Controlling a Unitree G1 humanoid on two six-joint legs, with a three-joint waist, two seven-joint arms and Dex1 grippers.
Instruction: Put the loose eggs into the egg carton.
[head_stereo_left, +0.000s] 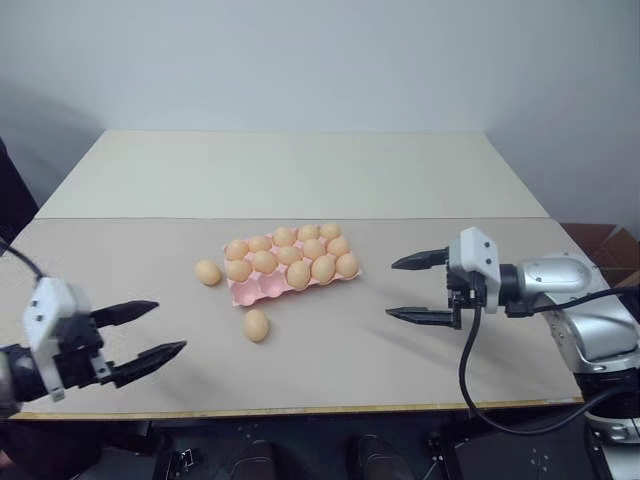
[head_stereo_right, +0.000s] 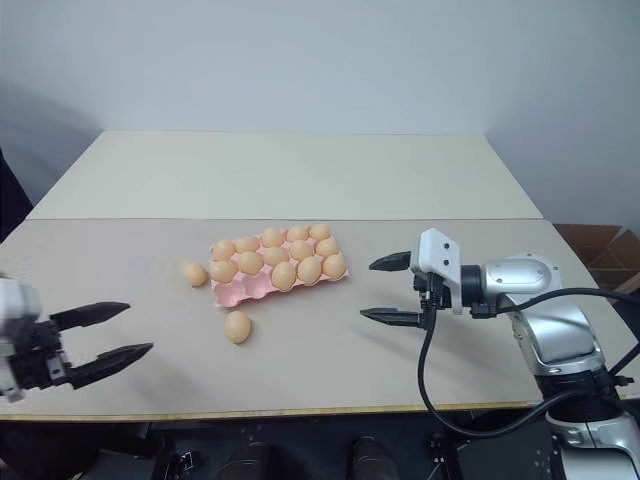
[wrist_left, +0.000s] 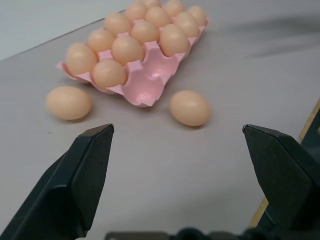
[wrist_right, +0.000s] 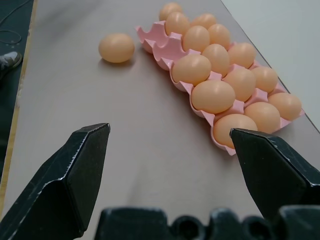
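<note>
Left eye view is showing both tools, left tool (head_stereo_left: 150, 332) and right tool (head_stereo_left: 410, 289), gaping wide and empty around the centre-frame egg carton (head_stereo_left: 262, 291), where two loose eggs (head_stereo_left: 256, 325) are risking rolling across the desk (head_stereo_left: 420, 360) if nudged.

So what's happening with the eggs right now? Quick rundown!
Left gripper and right gripper both open, empty. Two loose eggs on the table: one left of the pink egg carton, one in front. Nothing in the way.

Bright even light, soft shadows, sharp views, no glare
</note>
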